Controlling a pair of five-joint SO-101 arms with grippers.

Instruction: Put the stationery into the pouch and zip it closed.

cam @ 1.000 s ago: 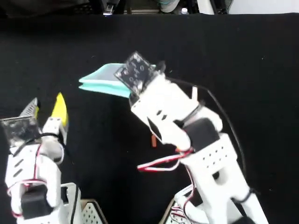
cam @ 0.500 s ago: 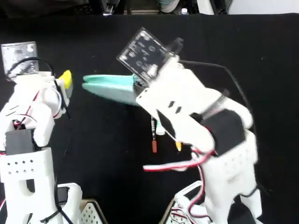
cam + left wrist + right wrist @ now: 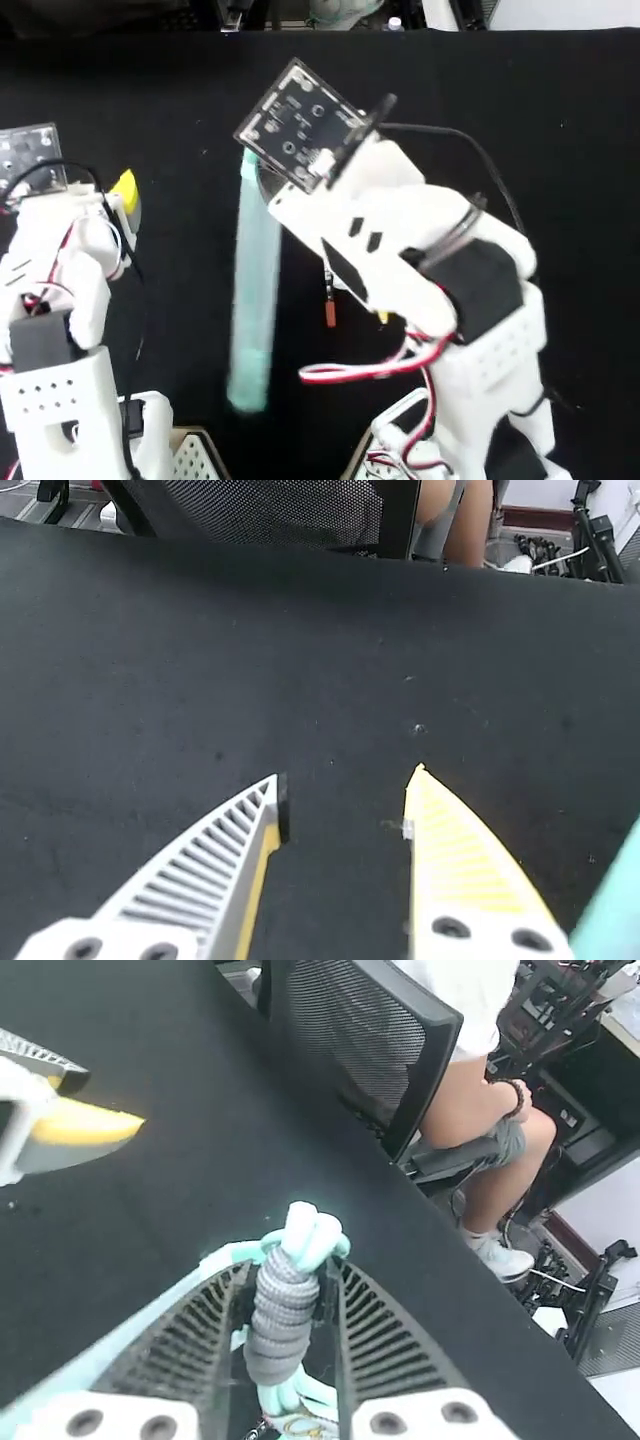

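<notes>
In the right wrist view, the right gripper [image 3: 290, 1270] is clamped on the pouch's grey-wrapped teal cord [image 3: 285, 1300]. From above, the wrist board [image 3: 300, 125] covers that grip, and the pouch [image 3: 255, 290] stretches from it toward the arm bases. The left gripper [image 3: 345, 785] gapes with nothing between its fingers, beside the pouch. Pens [image 3: 330, 312] lie under the right arm [image 3: 420, 270].

White arms [image 3: 420, 250], black servos [image 3: 480, 285], red-white cables [image 3: 350, 365]; left tool [image 3: 348, 790] ribbed, one finger [image 3: 460, 870] yellow.

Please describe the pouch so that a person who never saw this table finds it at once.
On the black table, look beside the big white arm in the middle. The pouch is the long mint-green strip held by the right gripper; nothing else near it is green.
</notes>
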